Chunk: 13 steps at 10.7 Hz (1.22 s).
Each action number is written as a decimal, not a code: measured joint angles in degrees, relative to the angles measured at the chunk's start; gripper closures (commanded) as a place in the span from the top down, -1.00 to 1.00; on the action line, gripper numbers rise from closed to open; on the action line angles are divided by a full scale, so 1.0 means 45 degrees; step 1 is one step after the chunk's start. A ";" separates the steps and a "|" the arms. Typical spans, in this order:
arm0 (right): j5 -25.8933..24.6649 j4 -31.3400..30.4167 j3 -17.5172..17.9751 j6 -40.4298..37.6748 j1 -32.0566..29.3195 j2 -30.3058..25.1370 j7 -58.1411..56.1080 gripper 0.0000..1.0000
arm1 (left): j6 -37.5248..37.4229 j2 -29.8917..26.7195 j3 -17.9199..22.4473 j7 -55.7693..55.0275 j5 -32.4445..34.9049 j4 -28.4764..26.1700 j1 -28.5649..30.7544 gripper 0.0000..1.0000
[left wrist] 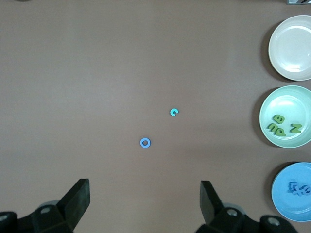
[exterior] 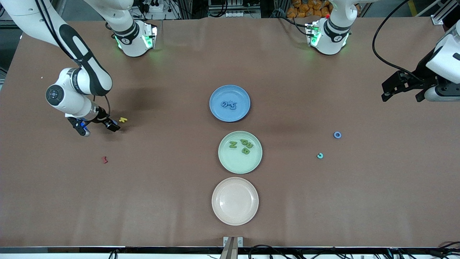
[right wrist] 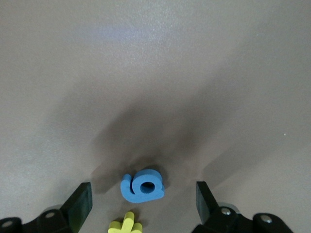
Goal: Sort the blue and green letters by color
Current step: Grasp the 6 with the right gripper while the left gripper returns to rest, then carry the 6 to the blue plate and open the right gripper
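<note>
Right pincer (right wrist: pixel 141 206) spread wide and low over the desk (exterior: pixel 172 201), straddling a blue letter (right wrist: pixel 143 185) at the right arm's end, with a yellow letter (right wrist: pixel 125 225) just beside it, at six o'clock in the right wrist view. Risk judged: yellow piece caught or nudged during closing. Left pincer (left wrist: pixel 146 204) open, waiting over the desk above a blue ring letter (exterior: pixel 337 135). Other letters already resting in the blue plate (exterior: pixel 215 109) and green plate (exterior: pixel 230 163).

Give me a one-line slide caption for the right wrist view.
Open right gripper straddles a blue letter on the brown table, a yellow letter beside it.
</note>
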 measured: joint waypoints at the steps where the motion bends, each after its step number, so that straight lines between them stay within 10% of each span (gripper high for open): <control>1: 0.0000 -0.0030 0.0000 0.0001 0.0000 0.0006 0.0000 0.07 | 0.0008 0.0027 -0.0029 0.0000 -0.0006 -0.0026 -0.0022 1.00; 7: 0.0004 -0.0024 0.0063 0.0052 0.0001 -0.0047 0.0001 -0.56 | 0.0233 0.0263 -0.0009 0.0000 -0.0008 -0.0092 -0.0051 1.00; 13: -0.0007 0.0664 0.0058 -0.0369 0.0000 -0.0222 -0.0448 -0.75 | 0.0279 0.0261 -0.0020 0.0000 -0.0008 -0.0095 -0.0069 1.00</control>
